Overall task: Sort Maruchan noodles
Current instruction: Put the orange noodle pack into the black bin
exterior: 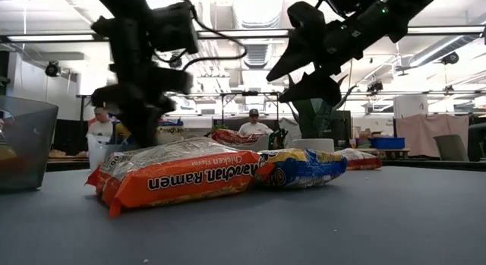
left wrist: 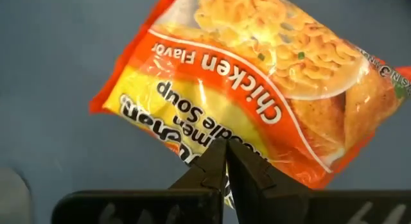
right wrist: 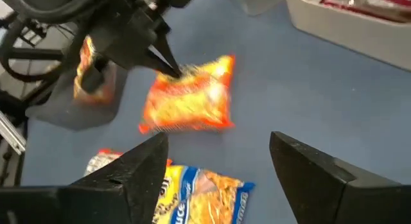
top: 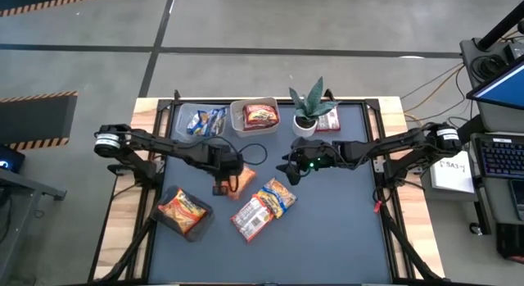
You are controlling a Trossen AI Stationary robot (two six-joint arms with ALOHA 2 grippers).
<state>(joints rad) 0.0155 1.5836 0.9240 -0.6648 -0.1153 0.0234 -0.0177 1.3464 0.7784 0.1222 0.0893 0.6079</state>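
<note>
An orange chicken noodle packet (left wrist: 257, 76) is at the table's middle (top: 243, 181), with my left gripper (left wrist: 225, 161) shut on it. My right gripper (right wrist: 218, 144) hangs open in the air just to its right (top: 291, 173), touching nothing. Another orange packet (exterior: 182, 178) and a blue-yellow packet (exterior: 304, 168) lie flat on the dark pad nearer the front edge. A clear tub (top: 184, 212) at the front left holds an orange packet. Two tubs at the back hold blue-yellow packets (top: 205, 120) and red packets (top: 260, 115). My left gripper pinches the orange packet at one long edge (left wrist: 207, 146) between its two shut fingers. The fingers come from above, pointing steeply down. In the right wrist view the fingertips (right wrist: 168, 68) meet the packet near a corner. Whether the packet is clear of the pad cannot be told.
A potted plant (top: 309, 106) stands at the back, with a red packet (top: 329, 120) lying beside it. People sit in the room beyond the table (exterior: 254, 127). The front right of the pad (top: 344, 237) is bare.
</note>
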